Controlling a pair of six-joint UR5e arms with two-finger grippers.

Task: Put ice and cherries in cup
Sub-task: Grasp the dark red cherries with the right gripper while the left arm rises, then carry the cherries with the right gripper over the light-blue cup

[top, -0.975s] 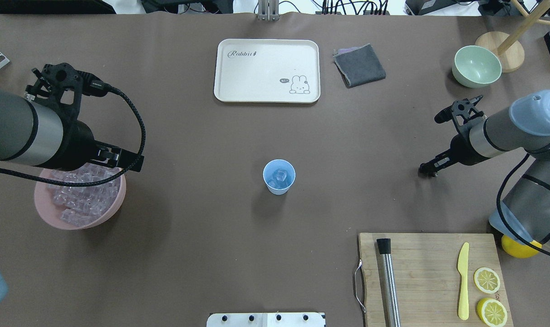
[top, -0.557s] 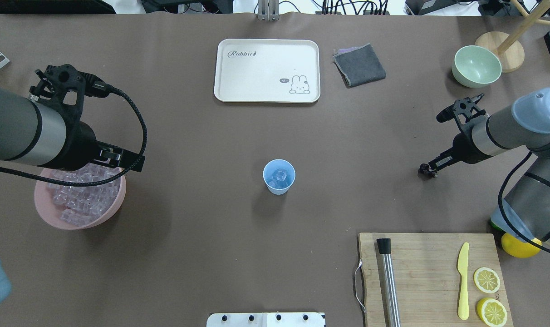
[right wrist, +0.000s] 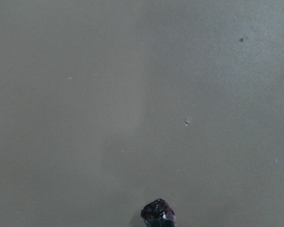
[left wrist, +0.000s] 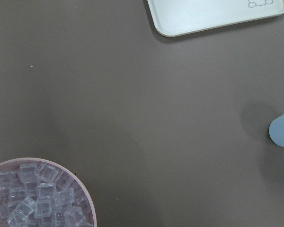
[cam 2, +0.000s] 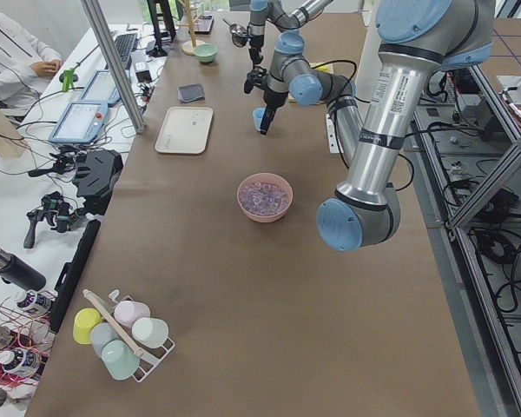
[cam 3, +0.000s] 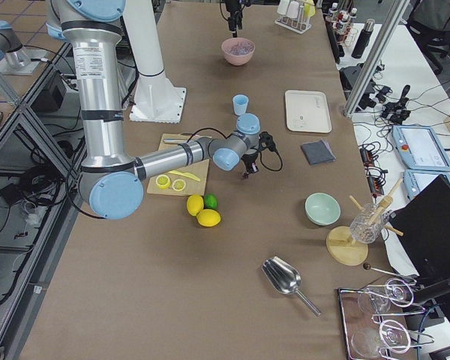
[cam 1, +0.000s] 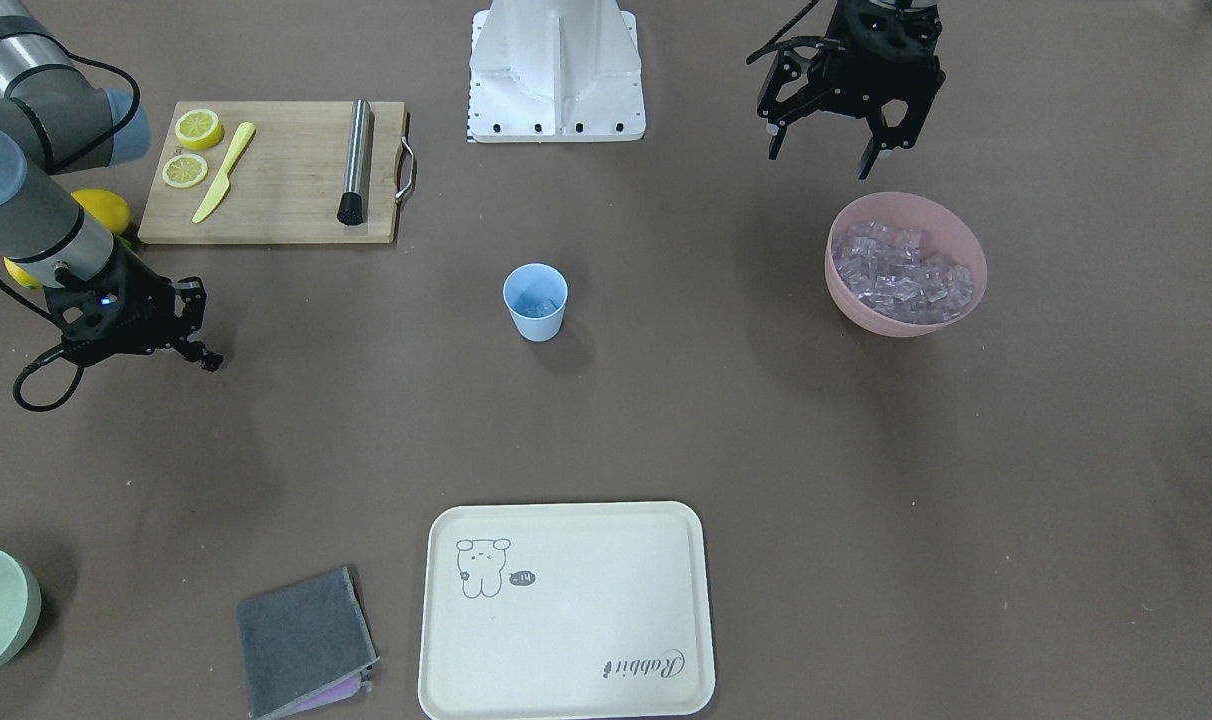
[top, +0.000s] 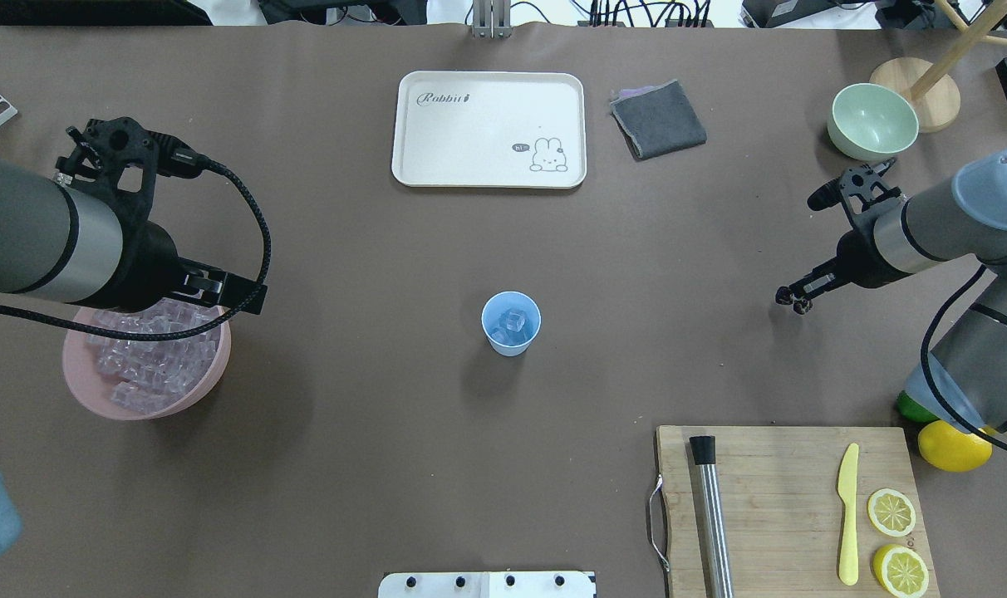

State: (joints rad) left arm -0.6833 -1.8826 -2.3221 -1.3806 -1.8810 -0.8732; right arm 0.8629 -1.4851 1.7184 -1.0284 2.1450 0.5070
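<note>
Now, cup: you find the light blue cup (top: 511, 324) upright near the middle of the worktop (top: 370, 465), with a few cubes of ice (top: 514, 322) already inside.
Ice heap: the bulk of the ice fills the pink bowl (top: 76, 386) on the robot's left, well apart from the cup.
Cherries: the dark cherries (top: 800, 307) are pinched at the tip of the right gripper (top: 794, 301), over bare worktop well off to the cup's right; you cannot tell whether they touch the surface.
Right gripper: its jaws are closed narrowly on the cherries. The right wrist view shows you the glossy dark cluster at its bottom edge, where the overhead view gives only a dark speck.
Left gripper: the left gripper (cam 1: 821, 155) hangs high up near the pink bowl, with its jaws spread wide and nothing between them.
Front-facing versus overhead: only the front-facing view shows you that spread; from overhead the left arm covers the jaws and part of the bowl.
Left wrist view: you get the ice heap at lower left, the cup's edge at the right margin and a corner of the tray (left wrist: 203, 14) at the top.
Exterior right view: a green lime (cam 3: 210, 201) lies touching a whole lemon (cam 3: 208, 218) just beside the cutting board (top: 778, 498); overhead, the lime is a mere sliver under the right arm.
</note>
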